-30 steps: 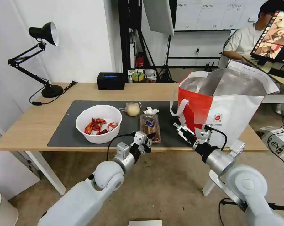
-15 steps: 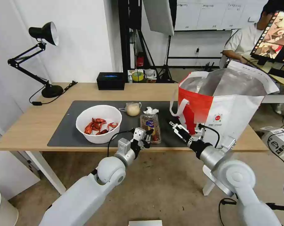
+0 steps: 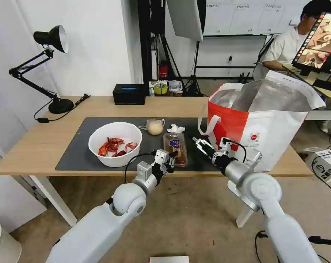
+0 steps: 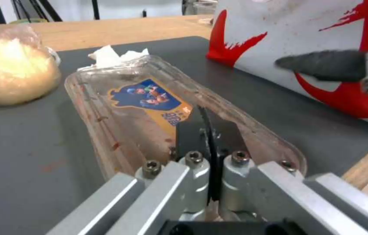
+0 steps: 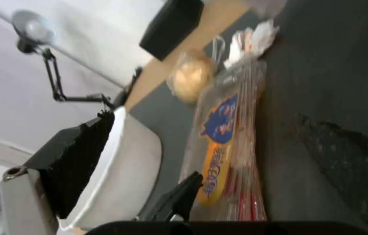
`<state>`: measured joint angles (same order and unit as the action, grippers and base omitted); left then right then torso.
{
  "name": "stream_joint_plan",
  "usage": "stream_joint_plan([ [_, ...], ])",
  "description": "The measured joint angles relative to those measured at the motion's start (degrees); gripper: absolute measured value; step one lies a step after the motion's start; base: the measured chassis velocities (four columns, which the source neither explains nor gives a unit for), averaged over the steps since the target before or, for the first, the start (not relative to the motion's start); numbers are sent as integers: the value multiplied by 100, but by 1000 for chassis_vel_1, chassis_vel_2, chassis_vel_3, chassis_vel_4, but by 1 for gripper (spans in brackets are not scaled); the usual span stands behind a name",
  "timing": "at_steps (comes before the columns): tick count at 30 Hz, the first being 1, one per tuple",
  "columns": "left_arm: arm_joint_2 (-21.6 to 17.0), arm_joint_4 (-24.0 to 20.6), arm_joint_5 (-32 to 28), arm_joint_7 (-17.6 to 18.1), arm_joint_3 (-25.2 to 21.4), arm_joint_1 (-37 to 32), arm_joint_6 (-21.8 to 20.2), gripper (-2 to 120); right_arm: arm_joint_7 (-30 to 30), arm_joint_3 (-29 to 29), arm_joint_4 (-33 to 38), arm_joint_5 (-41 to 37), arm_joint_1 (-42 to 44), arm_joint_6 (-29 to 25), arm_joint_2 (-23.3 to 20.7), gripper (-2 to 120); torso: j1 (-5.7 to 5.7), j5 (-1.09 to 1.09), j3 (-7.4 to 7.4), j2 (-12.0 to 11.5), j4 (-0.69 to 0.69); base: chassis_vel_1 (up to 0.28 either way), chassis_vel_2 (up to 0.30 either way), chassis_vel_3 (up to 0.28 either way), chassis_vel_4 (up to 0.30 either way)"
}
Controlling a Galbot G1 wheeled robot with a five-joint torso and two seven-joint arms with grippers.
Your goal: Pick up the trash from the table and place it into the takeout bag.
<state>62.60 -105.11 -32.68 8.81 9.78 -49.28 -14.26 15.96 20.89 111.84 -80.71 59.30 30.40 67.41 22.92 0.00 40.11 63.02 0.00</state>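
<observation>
Left wrist view puts my left pincer (image 4: 210,130) with its two black pads pressed flat together, nothing between them, hovering over the near end of the clear hinged tray (image 4: 149,107). Just beyond the tray's far end lies the crumpled tissue (image 4: 114,55), and off to one side of it the knotted clear bag with its beige lump (image 4: 12,73), all on the dark grey mat (image 4: 19,156).

In the head view my left pincer (image 3: 171,159) sits at the bench's near edge, over the tray's (image 3: 175,143) front. My right pincer (image 3: 199,141) hangs just to the right of the tray, above the mat (image 3: 76,146), its fingers spread apart and holding nothing; the right wrist view shows one dark finger (image 5: 79,166) on each side with the tray (image 5: 231,153) between them, farther off. To the left of my left pincer stands the white bowl (image 3: 115,144) of red crayfish shells. Immediately right of my right pincer, the red-and-white takeout bag (image 3: 260,128) stands upright and open on the bench (image 3: 37,138), foil lining showing. Farther back are the black box (image 3: 128,94) and a black desk lamp (image 3: 45,65).
</observation>
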Motion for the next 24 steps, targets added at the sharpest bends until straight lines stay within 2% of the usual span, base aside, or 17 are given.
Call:
stream_joint_plan([
  [8,12,28,-12,16,33,-25,19,0,383,-352,-220,106,-364,229,83,100,0,0,0,0,0,0,0,0,0],
  [10,15,42,-27,32,68,-8,22,0,736,-509,-333,108,-599,336,140,100,0,0,0,0,0,0,0,0,0],
  [24,6,44,-110,76,80,12,37,0,1477,-838,-640,-106,-1175,653,212,100,0,0,0,0,0,0,0,0,0],
])
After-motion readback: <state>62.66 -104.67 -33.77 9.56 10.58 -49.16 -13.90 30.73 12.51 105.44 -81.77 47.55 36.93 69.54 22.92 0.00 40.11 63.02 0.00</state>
